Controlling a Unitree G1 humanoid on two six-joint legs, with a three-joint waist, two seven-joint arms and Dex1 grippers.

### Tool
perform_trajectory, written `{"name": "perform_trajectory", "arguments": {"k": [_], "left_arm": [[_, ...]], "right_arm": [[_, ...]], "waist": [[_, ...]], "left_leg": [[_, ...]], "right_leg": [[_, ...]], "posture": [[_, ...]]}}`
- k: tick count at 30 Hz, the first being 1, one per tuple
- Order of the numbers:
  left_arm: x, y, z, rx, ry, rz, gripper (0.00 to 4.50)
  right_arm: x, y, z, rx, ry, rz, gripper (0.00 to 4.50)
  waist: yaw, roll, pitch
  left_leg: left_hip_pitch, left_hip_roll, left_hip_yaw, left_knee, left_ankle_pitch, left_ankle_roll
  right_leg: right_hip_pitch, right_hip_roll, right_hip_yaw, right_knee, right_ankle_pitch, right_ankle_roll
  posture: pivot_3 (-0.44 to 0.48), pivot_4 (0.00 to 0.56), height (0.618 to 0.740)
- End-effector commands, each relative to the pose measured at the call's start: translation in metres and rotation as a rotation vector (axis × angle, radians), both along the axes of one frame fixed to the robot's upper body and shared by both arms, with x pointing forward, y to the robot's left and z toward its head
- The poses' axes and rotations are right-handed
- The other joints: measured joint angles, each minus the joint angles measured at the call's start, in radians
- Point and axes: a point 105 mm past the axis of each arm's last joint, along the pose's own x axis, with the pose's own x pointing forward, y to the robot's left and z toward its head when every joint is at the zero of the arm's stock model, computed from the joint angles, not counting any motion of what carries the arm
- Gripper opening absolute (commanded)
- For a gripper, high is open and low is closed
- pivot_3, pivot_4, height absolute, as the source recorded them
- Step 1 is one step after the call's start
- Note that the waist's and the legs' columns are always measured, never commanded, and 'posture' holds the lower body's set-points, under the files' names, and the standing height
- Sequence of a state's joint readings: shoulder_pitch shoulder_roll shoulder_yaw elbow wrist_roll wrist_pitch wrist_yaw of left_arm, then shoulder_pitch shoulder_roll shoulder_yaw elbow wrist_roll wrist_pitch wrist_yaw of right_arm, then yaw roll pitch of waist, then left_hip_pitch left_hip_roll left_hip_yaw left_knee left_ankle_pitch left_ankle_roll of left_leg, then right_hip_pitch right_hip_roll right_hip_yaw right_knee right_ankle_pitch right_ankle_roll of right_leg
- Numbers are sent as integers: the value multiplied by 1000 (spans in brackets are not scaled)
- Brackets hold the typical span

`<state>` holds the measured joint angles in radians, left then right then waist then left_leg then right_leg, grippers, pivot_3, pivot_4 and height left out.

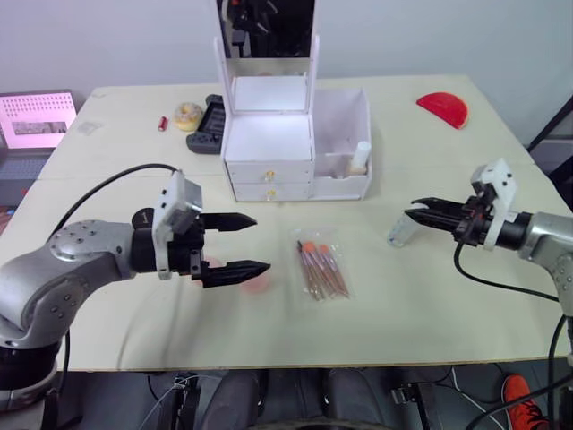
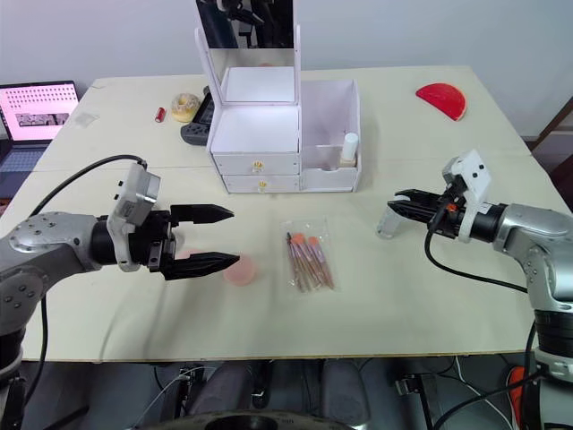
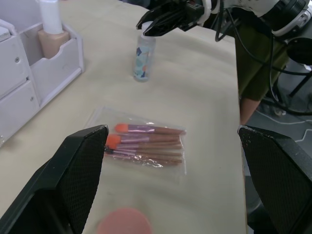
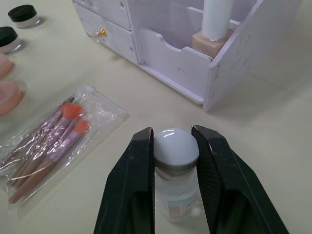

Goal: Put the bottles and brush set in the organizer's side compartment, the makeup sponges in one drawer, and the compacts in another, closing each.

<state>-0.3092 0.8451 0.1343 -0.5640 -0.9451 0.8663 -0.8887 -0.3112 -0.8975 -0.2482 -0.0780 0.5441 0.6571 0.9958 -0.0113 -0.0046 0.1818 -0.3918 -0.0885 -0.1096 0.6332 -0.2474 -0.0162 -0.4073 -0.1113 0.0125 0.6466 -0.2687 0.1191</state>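
My right gripper (image 4: 173,135) is shut on the white cap of a small clear bottle (image 4: 175,197) that stands on the table right of the white organizer (image 1: 269,134). My left gripper (image 1: 261,244) hangs open above a pink makeup sponge (image 1: 257,281). The bagged brush set (image 1: 322,267) lies flat between the two grippers. A beige bottle (image 1: 360,158) stands in the organizer's side compartment (image 1: 343,112). Both drawers (image 1: 269,170) are shut. One more sponge (image 4: 7,95) and two black-lidded compacts (image 4: 23,14) lie to the left of the brush set.
A mirror (image 1: 267,27) rises from the organizer's top. Behind it to the left lie a black game controller (image 1: 208,125), a yellow ring (image 1: 188,114) and a small red item (image 1: 163,124). A red half-disc (image 1: 442,108) lies far right, a laptop (image 1: 36,121) far left.
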Motion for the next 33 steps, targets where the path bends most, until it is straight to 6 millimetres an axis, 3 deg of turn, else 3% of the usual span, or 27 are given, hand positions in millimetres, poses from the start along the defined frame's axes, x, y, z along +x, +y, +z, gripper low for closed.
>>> {"name": "perform_trajectory", "arguments": {"k": [1,7,11,14,18,21,33], "left_arm": [[1,1,7,4,-45,7,4500],[7,6,10,7,-63,32,4500],[9,5,11,2,-67,34,4500],[9,5,11,0,-68,35,4500],[9,6,12,-4,-75,42,4500],[10,7,16,-11,-90,55,4500],[11,9,44,-46,-186,124,4500]], "right_arm": [[-3,17,47,-29,-134,82,648],[-8,58,106,23,-215,251,648],[12,81,139,60,-240,263,648],[27,92,149,84,-234,282,648],[53,107,147,53,-219,291,648],[76,113,132,6,-190,290,648],[109,121,87,-49,-100,301,648]], "waist": [[-1,0,0],[-2,0,0],[-2,-1,1],[-1,-3,2],[-3,-3,2],[-4,-3,2],[-10,-3,2]], "left_leg": [[0,0,0,0,0,0],[0,1,0,-1,0,0],[-1,0,-1,0,0,0],[-1,0,0,0,0,0],[-2,0,-1,-1,0,0],[-2,0,-1,-2,0,0],[-3,-1,0,-2,1,-2]], "right_leg": [[0,0,0,0,0,0],[-1,0,0,0,0,0],[-1,-1,0,-2,0,0],[-1,-1,0,-2,0,0],[-2,-1,0,-1,0,0],[-3,0,0,-1,0,0],[-5,1,0,1,0,0]], "posture": [[0,150,740],[0,150,740],[0,150,740],[0,150,740],[0,150,740],[0,150,740],[0,150,740]]}}
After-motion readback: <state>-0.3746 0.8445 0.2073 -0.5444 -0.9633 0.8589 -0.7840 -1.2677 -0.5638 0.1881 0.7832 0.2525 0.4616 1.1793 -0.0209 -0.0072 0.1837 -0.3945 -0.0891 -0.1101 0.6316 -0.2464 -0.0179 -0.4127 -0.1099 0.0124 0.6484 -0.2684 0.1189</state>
